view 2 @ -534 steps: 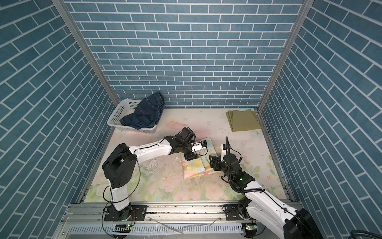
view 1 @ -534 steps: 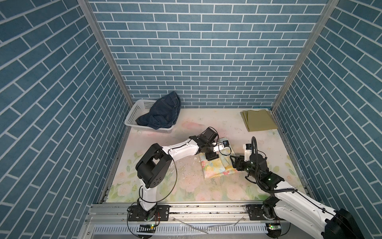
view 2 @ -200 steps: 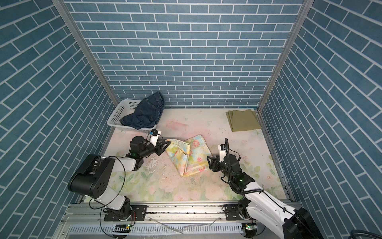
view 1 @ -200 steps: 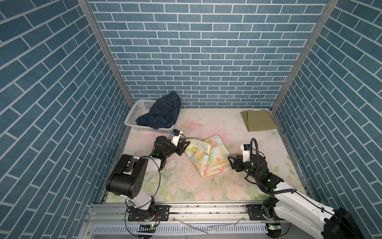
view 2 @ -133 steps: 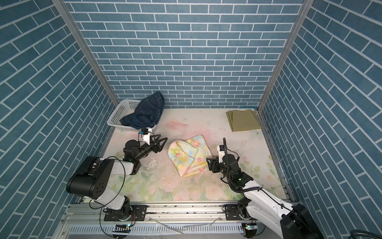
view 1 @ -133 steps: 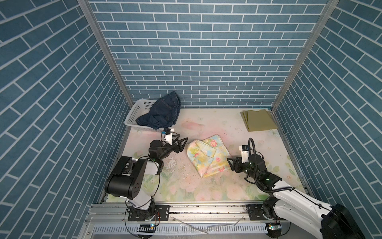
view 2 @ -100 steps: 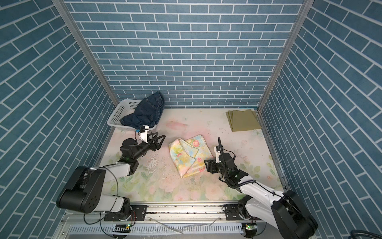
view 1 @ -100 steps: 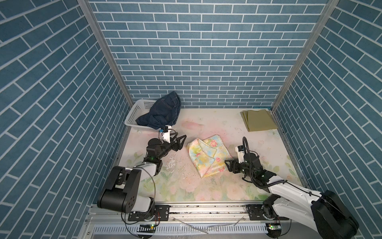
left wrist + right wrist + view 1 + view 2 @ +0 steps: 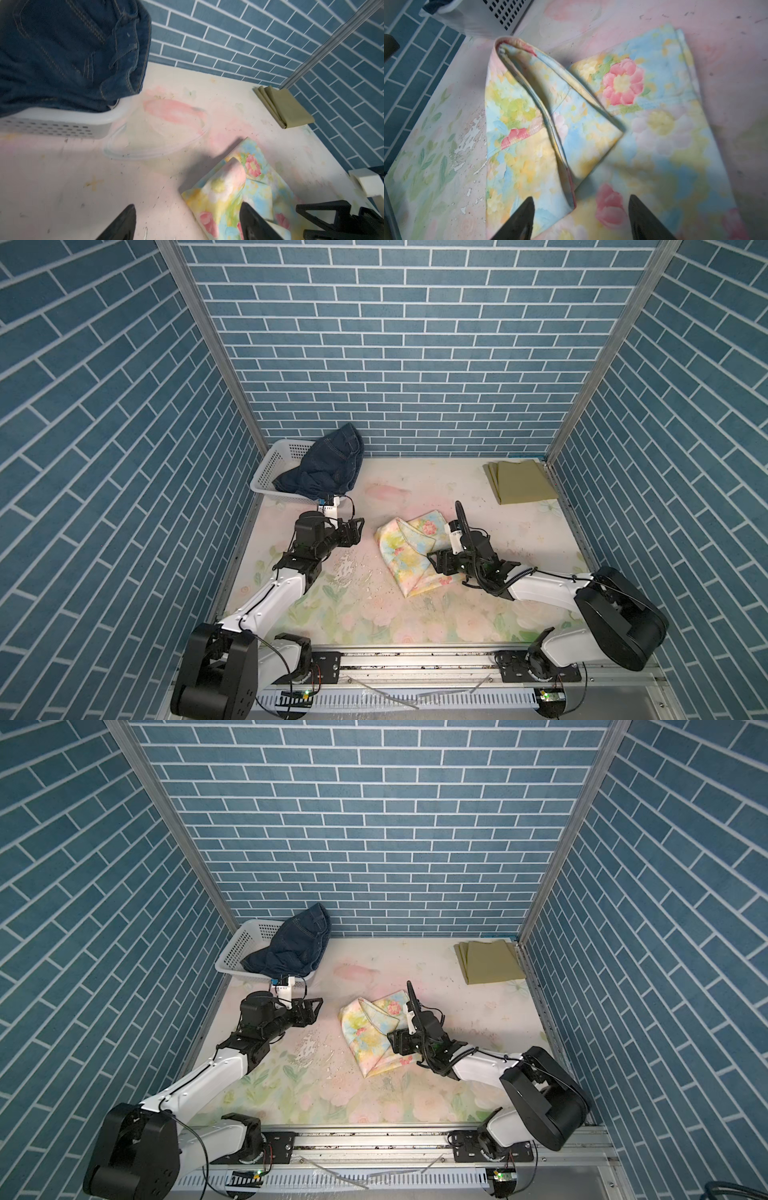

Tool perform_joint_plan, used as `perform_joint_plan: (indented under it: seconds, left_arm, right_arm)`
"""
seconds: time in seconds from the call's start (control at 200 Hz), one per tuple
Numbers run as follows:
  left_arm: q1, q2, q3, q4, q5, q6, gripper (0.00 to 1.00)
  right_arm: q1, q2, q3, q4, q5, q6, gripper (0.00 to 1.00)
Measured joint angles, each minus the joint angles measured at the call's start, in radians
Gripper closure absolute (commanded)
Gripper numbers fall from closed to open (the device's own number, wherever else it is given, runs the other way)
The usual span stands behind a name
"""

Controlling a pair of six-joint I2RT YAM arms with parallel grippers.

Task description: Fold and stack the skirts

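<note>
Right fingers [image 9: 517, 221] apart over floral skirt [image 9: 654, 124]

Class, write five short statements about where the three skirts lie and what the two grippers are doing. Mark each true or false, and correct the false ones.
1. The denim skirt hangs over the rim of the white basket. True.
2. The olive skirt lies crumpled in the basket. False: it lies folded flat in the far right corner of the table.
3. The left gripper is open and holds nothing. True.
4. The right gripper is shut on the floral skirt. False: its jaws stand open over that skirt.
5. The floral skirt is stacked on the olive skirt. False: they lie well apart.
</note>
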Motion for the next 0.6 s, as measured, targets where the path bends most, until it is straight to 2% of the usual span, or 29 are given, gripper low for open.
perform_joint_plan:
  seconds: [0.075,0.18,0.31,0.36,0.6]
  left_arm:
    - [-0.003,0.003,0.000,-0.024,-0.007,0.001,0.22]
    - [-0.013,0.011,0.000,-0.043,-0.011,0.005,0.23]
    - [-0.018,0.024,0.000,-0.050,-0.014,0.010,0.23]
    - [-0.021,0.031,0.000,-0.050,-0.014,0.012,0.23]
    - [-0.055,0.080,0.030,-0.076,-0.021,0.031,0.24]
  right_arm:
    - [0.028,0.043,0.010,0.008,-0.001,0.013,0.37]
    - [0.069,0.089,0.029,0.009,-0.001,0.030,0.57]
    - [0.100,0.117,0.060,0.016,0.003,0.050,0.91]
    - [0.104,0.116,0.069,0.016,0.009,0.048,0.99]
    - [0.104,0.077,0.089,-0.014,0.077,0.041,1.00]
